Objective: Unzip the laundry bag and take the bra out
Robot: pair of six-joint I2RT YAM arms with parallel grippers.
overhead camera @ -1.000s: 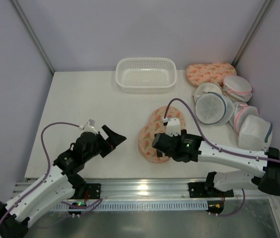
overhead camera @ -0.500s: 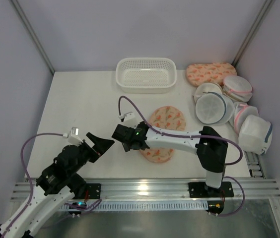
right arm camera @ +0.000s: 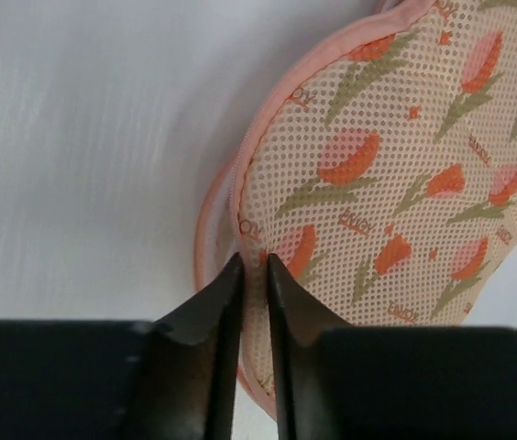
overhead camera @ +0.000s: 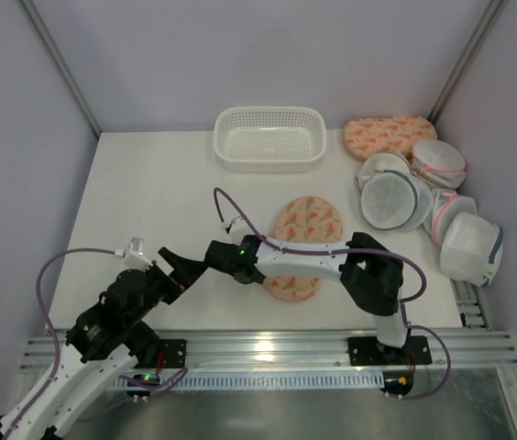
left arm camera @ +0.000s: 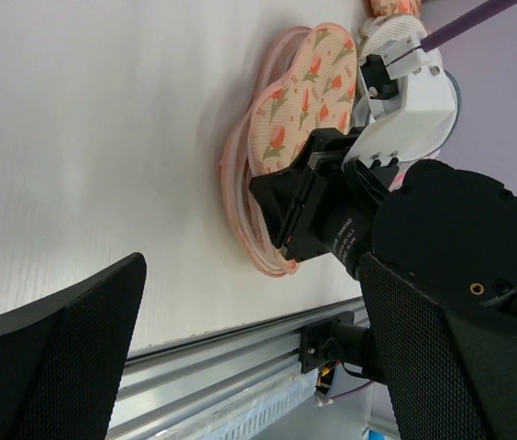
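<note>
Out in the middle of the table (overhead camera: pixel 148 202), a bit toward my side, the bag (overhead camera: pixel 306 223) lies flat, with my right arm (overhead camera: pixel 318 257) stretched across its middle. My right gripper (right arm camera: pixel 249 261) has its fingers pinched nearly together with just a sliver of gap. The tips sit right at the pink edging on the bag's rim. Can't tell if they've actually got hold of anything there. My left gripper (left arm camera: pixel 251 275) is spread wide and holding nothing. It hovers over bare table just left of the right one, facing it. Behind the bag, well apart, there's 1 white basket (overhead camera: pixel 269 137). The back right corner has 1 more printed bag (overhead camera: pixel 389 134), with a pile of round mesh bags (overhead camera: pixel 394 197) beside it.
</note>
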